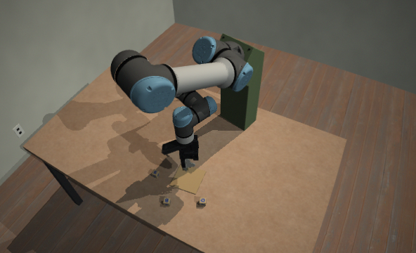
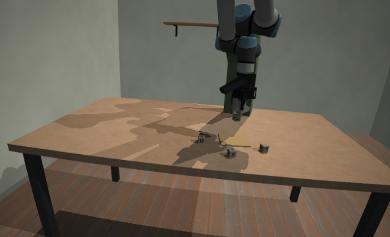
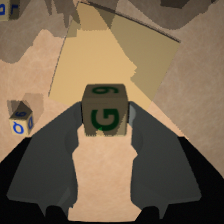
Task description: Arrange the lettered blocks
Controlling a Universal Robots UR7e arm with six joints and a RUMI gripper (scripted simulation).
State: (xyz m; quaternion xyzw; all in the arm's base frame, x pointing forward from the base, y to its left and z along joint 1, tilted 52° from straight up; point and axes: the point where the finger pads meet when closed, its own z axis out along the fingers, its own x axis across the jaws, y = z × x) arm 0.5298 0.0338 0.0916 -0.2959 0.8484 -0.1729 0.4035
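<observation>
Above the near edge of the tan mat (image 1: 190,180), the gripper (image 3: 106,131) hangs clamped on the G block (image 3: 105,116), its jaws pressing the block's two sides so that the faces toward the wrist camera stay uncovered; the block rides clear of the table (image 1: 282,183), most likely on its way down onto the mat, where the lettered row must be built. Three other blocks lie on the table off the mat: one to its left (image 1: 154,173), two in front of it (image 1: 166,201) (image 1: 202,201); none touches the mat. The wrist view alone shows the green G and a second marking on the adjoining face, plus a blue-lettered block (image 3: 20,120) off to the side; which face points up cannot be told from it. The top view gives the layout of mat and scattered blocks but reduces the held block to a speck under the fingers. The exterior view shows the height: the block (image 2: 236,116) hangs well above the table, beneath a vertical wrist.
</observation>
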